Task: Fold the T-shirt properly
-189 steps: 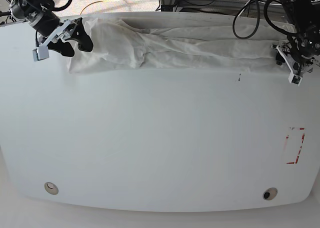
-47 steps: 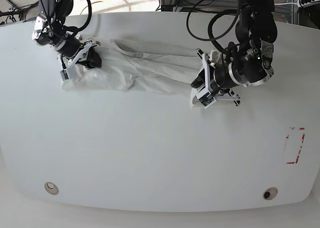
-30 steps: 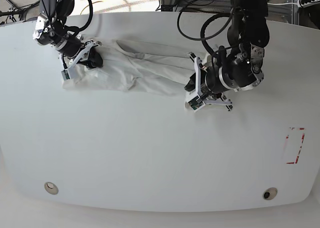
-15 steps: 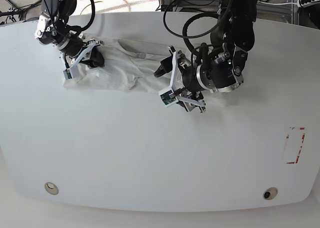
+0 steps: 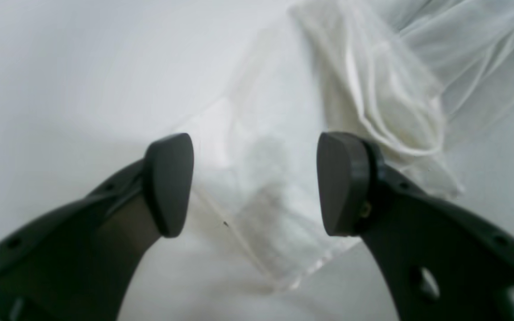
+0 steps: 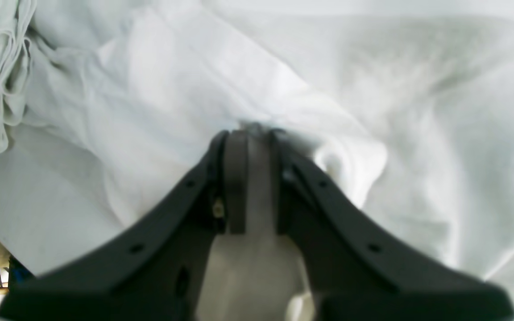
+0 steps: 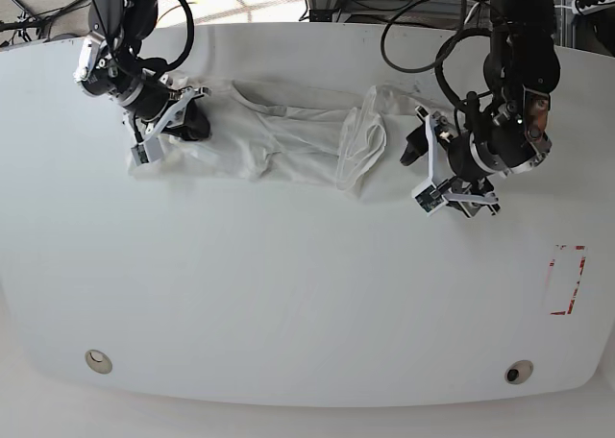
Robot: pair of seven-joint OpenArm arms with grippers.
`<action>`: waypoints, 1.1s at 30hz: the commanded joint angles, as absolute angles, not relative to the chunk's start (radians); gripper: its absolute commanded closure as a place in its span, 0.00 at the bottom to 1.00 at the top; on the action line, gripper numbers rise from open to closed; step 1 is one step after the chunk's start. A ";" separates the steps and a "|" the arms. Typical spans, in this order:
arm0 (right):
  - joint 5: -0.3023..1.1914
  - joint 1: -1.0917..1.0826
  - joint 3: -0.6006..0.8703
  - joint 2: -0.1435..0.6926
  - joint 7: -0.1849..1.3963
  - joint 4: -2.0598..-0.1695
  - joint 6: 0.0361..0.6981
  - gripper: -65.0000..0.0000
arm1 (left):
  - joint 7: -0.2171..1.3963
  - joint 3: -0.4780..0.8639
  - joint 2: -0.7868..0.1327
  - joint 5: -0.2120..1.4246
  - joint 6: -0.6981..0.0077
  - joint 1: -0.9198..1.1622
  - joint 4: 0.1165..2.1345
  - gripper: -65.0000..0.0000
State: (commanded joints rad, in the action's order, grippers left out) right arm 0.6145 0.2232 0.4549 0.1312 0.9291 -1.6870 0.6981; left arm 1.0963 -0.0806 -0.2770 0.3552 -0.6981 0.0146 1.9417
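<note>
The T-shirt [image 7: 279, 140] lay bunched in a narrow band along the far side of the bench [image 7: 288, 294], its right-hand end doubled over in a loose flap. It looked light, limp cotton, likely to sag and slide, so hems or corners seemed the best holds. The right tool [image 6: 250, 133] was clenched on a pinch of the cloth at the other end. The left tool [image 5: 254, 183] hung released, jaws wide, just clear of the flap.

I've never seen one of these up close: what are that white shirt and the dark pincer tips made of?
The T-shirt looks like thin, soft woven cotton: it creases, bunches and shows stitched hems. The left gripper fingertips look like matte dark plastic or rubber pads, smooth and rounded; which one is unclear.
</note>
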 joint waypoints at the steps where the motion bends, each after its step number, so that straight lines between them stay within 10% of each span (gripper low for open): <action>1: 0.608 0.222 0.456 0.117 0.929 -1.687 0.698 0.87 | 1.096 -0.104 -0.282 0.349 -0.698 0.012 1.925 0.42; 8: 0.608 0.228 0.458 0.101 0.929 -1.687 0.698 0.87 | 1.095 -0.239 -0.246 0.242 -0.647 -0.007 1.799 0.80; 25: 0.608 0.225 0.455 0.104 0.932 -1.687 0.698 0.87 | 1.098 -0.375 -0.116 0.205 -0.698 -0.018 1.886 0.81; 33: 0.615 0.219 0.455 0.107 0.935 -1.689 0.698 0.86 | 1.093 -0.045 -0.120 0.199 -0.698 -0.001 1.925 0.81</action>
State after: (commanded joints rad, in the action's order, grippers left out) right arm 0.6145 0.2186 0.4549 0.1066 0.9352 -1.6886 0.6981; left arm 1.0932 -0.0453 -0.1204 0.1987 -0.6981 -0.0008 1.9248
